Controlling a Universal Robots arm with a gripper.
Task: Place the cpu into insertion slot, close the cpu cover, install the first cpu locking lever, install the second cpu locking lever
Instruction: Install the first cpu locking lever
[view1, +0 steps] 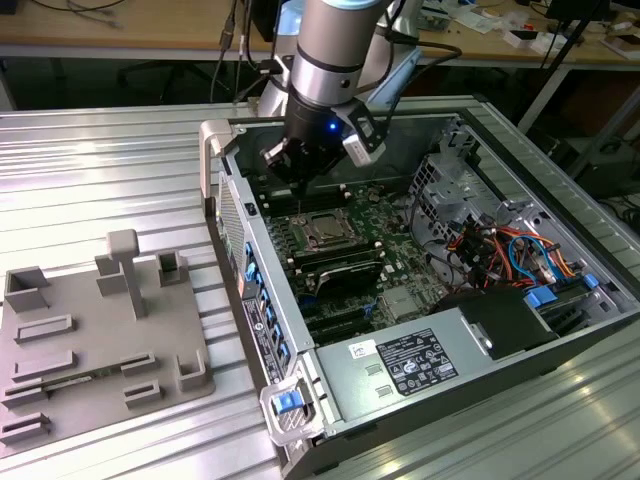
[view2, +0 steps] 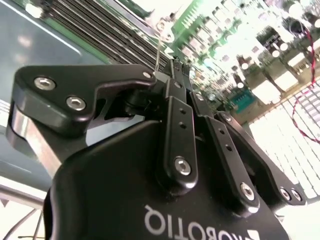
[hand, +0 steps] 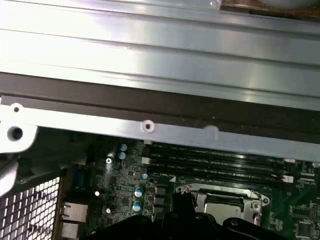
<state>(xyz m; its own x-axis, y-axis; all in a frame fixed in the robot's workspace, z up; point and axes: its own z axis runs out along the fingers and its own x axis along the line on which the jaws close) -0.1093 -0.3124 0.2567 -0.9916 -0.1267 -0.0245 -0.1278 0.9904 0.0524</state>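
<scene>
Ribbed metal surface (view1: 120, 150) carries the open computer case (view1: 250, 290), where the cpu (view1: 327, 232) lies in its socket under the lowered cpu cover (hand: 256, 198), and the tool (view2: 172, 75), clenched seemingly on a thin locking lever (view2: 158, 45), is, we judge, at the first-lever step, which asks a steady push under its hook.

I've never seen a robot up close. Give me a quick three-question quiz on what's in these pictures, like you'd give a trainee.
1. True or false: the computer case lies open, its inside showing.
2. The grey tray sits: A) at the exterior view's left of the case; B) inside the case; C) on top of the case.
3. What green thing does the gripper hang over, near the silver chip?
Key: 1 true; 2 A; 3 the circuit board.
</scene>
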